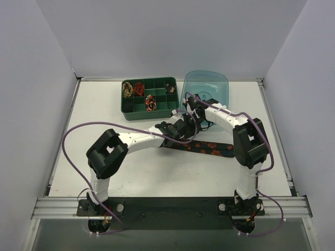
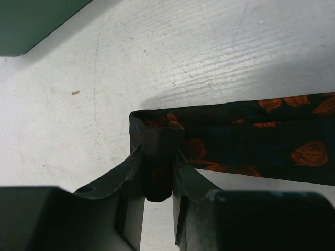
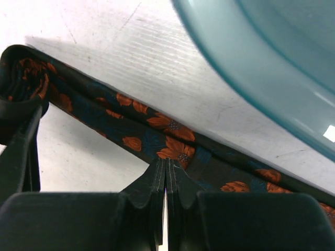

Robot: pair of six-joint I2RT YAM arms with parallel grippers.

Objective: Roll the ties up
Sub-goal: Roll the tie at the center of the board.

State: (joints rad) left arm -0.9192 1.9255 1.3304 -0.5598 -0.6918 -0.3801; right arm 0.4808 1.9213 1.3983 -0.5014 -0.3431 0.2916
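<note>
Black fabric necktie with orange-red blotches (image 1: 212, 149) lies flat near the middle of the white worktop (image 1: 99, 112), stretching from the centre towards 3 o'clock in the top view. Its centre end is folded over into a thick wad, and the left gripper (image 2: 157, 163) is clamped on that wad, one finger (image 2: 133, 172) on each side, with the rest of the necktie (image 2: 261, 138) running off to 3 o'clock in the left wrist view. The right gripper (image 3: 166, 166) has its fingers pressed together, their tips meeting the near edge of the necktie (image 3: 131, 117) partway along its length. In the right wrist view the wad sits at 9 o'clock.

At 12 o'clock on the worktop stands a green plastic tray with compartments (image 1: 149, 116). It holds a gold-black coiled tie (image 1: 127, 89), a red coiled tie (image 1: 138, 88) and a black-and-orange coiled tie (image 1: 151, 102), each in its own compartment. Just beside the tray, at 1 o'clock, sits a translucent teal plastic bin (image 1: 209, 82).
</note>
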